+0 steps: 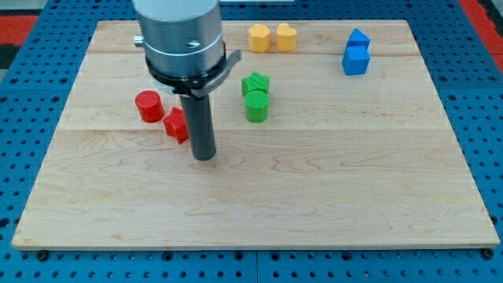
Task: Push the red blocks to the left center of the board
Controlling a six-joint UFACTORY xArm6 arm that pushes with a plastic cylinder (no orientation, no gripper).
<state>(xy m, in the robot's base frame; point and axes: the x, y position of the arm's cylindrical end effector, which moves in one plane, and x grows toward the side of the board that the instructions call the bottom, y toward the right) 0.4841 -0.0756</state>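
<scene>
Camera view: my tip [204,156], the lower end of a straight dark rod that serves as the tool and has no jaws to part or close, rests on the wooden tabletop [314,196] just right of a red star-like block [176,125]. A red cylinder [148,106] stands just left of that. Two green blocks [255,96] sit near centre; two yellow blocks [272,37] and two blue blocks [356,53] line the view's top.

tip [204,156] on board [314,196], touching red star block's [176,124] right-lower side | red cylinder [148,105] just upper-left of star | green pair [255,97] right of star, close together
</scene>
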